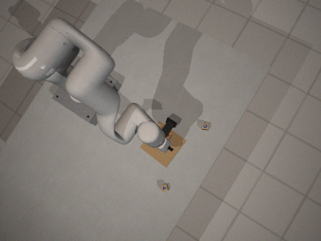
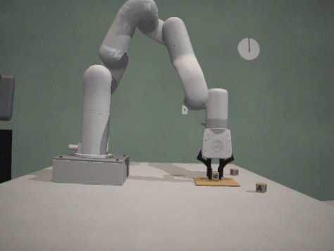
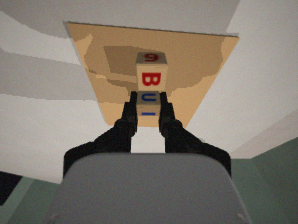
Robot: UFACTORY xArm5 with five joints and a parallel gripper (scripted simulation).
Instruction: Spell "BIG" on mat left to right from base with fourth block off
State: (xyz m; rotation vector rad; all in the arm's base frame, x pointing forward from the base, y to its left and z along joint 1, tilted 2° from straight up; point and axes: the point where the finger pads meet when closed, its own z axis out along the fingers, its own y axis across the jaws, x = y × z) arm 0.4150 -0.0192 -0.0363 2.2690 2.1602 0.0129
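Observation:
My gripper (image 2: 215,177) (image 3: 148,100) is shut on the I block (image 2: 215,175) (image 3: 148,114), low over or on the mat (image 1: 166,162) (image 2: 230,183) (image 3: 150,37). Its top shows a blue I and a side shows a blue U. The B block (image 1: 168,136) (image 3: 151,79) sits on the mat right beside it, red B up; I cannot tell if they touch. The G block (image 1: 205,126) (image 2: 234,172) is off the mat, blue G up. The A block (image 1: 164,187) (image 2: 261,187) is also off the mat. In the top view the wrist hides the I block.
The robot's base (image 1: 75,105) (image 2: 91,170) stands on the table away from the mat. The G block and the A block lie on opposite sides of the mat, well apart from it. The table's far edge runs beyond them.

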